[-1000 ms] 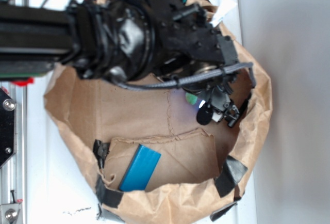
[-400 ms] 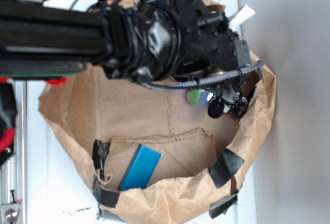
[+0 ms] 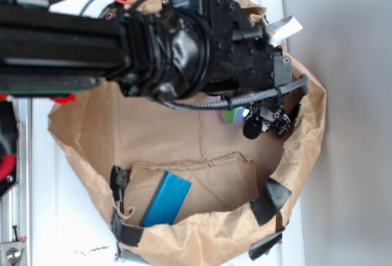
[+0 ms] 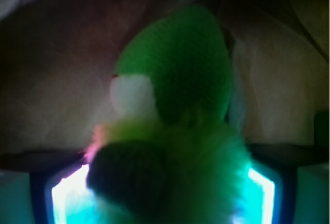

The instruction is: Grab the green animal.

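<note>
Item: green animal point(image 4: 175, 131). It was found inside the crumpled brown paper bag point(image 3: 184, 137), toward the bag's right wall, and seen from the exterior view only as a small green patch point(image 3: 229, 117) just below the black arm point(image 3: 184, 45). In the wrist view it filled the centre of the frame: a fuzzy yellow-green body, a smooth green limb raised above it, and a small white tag point(image 4: 131, 95) at the left.

Item: end effector point(image 3: 263, 122). It was positioned low in the bag, right at the toy. Lit pads point(image 4: 67, 193) were seen on both sides of the plush body, apparently pressed against it; a firm pinch could not be confirmed.

Item: blue rectangular block point(image 3: 166, 200). It lay on the bag's floor at lower left, well apart from the toy.

Item: white counter point(image 3: 55, 217). The bag was carried on it.
</note>
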Controlling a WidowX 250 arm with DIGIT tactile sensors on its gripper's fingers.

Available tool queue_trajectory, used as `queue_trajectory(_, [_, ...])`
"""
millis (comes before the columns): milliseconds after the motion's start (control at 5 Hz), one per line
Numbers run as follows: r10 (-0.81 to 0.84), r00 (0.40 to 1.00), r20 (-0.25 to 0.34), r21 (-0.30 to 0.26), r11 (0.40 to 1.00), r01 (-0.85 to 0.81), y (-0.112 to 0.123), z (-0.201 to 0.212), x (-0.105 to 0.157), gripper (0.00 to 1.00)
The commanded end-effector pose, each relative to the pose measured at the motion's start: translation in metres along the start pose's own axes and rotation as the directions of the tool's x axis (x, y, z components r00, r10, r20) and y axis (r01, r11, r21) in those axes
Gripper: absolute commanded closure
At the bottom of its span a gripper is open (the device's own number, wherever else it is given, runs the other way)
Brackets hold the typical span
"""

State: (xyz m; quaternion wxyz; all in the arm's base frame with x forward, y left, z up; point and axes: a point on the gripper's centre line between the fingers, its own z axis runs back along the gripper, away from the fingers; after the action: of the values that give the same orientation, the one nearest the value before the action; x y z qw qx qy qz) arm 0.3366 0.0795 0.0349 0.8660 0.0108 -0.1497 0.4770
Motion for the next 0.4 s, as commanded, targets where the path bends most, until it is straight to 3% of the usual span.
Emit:
queue_trajectory(0, [-0.104, 0.995, -0.002, -0.063, 0.993, 0.104, -0.0106, 0.0158, 0.0180, 1.00])
queue_trajectory(200, [-0.191, 0.981, -0.034, -0.079, 0.979, 0.188, -0.0131, 0.0186, 0.0167, 1.00])
